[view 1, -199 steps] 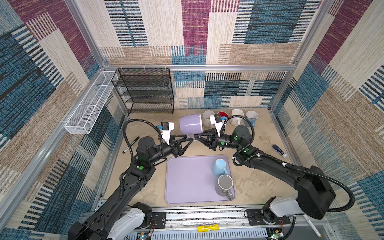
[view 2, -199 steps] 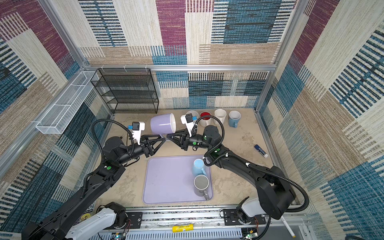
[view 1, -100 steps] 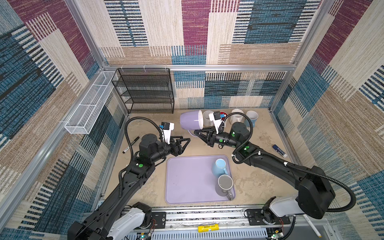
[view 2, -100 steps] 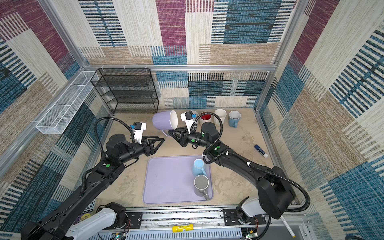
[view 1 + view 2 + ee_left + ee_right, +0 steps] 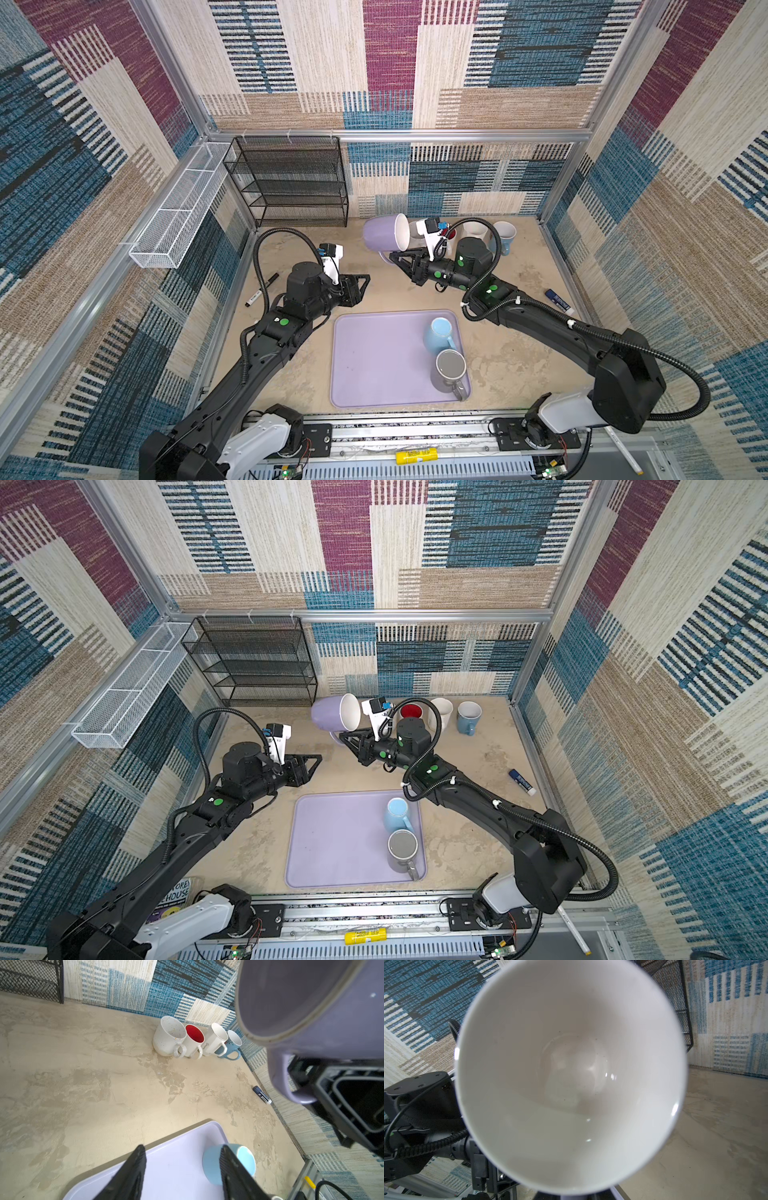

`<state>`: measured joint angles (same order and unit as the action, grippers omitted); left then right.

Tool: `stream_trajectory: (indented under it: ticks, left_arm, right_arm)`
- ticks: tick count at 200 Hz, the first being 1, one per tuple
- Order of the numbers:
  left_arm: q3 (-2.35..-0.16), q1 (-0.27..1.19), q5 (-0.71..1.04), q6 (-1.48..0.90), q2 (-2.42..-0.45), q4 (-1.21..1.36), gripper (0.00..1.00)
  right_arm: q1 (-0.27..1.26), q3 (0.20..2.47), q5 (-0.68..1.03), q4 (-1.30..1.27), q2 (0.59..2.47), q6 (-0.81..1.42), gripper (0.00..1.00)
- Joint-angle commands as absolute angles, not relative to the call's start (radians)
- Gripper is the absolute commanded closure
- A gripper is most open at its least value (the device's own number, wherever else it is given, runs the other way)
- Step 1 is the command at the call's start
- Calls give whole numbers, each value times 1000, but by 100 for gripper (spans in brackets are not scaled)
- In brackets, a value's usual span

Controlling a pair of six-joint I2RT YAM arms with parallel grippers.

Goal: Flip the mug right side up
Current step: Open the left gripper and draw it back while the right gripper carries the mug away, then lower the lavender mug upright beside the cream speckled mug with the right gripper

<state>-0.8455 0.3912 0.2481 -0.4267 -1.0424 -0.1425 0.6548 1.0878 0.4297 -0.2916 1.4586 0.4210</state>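
The purple mug (image 5: 384, 237) (image 5: 332, 712) hangs in the air on its side, with its white inside turned toward the right arm. My right gripper (image 5: 395, 259) (image 5: 345, 737) is shut on the mug's handle (image 5: 384, 257) from below. In the right wrist view the mug's white inside (image 5: 571, 1064) fills the frame and hides the jaws. My left gripper (image 5: 365, 280) (image 5: 318, 759) (image 5: 182, 1149) is open and holds nothing, to the left of and below the mug, over the tray's far left corner. The left wrist view shows the mug's base (image 5: 311, 1001) and handle (image 5: 299, 1093).
A lilac tray (image 5: 374, 361) holds a light blue mug (image 5: 438, 332) and a grey mug (image 5: 451, 368). Several mugs (image 5: 473, 232) (image 5: 170, 1039) line the back wall. A black wire rack (image 5: 291, 183), a white wire basket (image 5: 178, 220), a black marker (image 5: 262, 289) and a blue-and-white marker (image 5: 559, 299) are also here.
The right gripper has carried the mug a little farther back, with its mouth turned more to the right. The left gripper has drawn back from the mug and narrowed slightly.
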Motion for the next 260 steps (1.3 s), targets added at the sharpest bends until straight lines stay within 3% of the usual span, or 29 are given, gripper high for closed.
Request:
stream_trajectory:
  ticks: [1, 148, 260]
  left_arm:
    - [-859, 391, 206, -410, -1049, -175, 42]
    - [-888, 395, 146, -376, -1012, -269, 42]
    - [-895, 394, 125, -349, -989, -311, 42]
  right_arm:
    - [657, 1124, 357, -289, 1470, 386, 100]
    - [656, 1396, 78, 33, 1695, 317, 100]
    - [641, 1642, 10, 223, 1934, 317, 100]
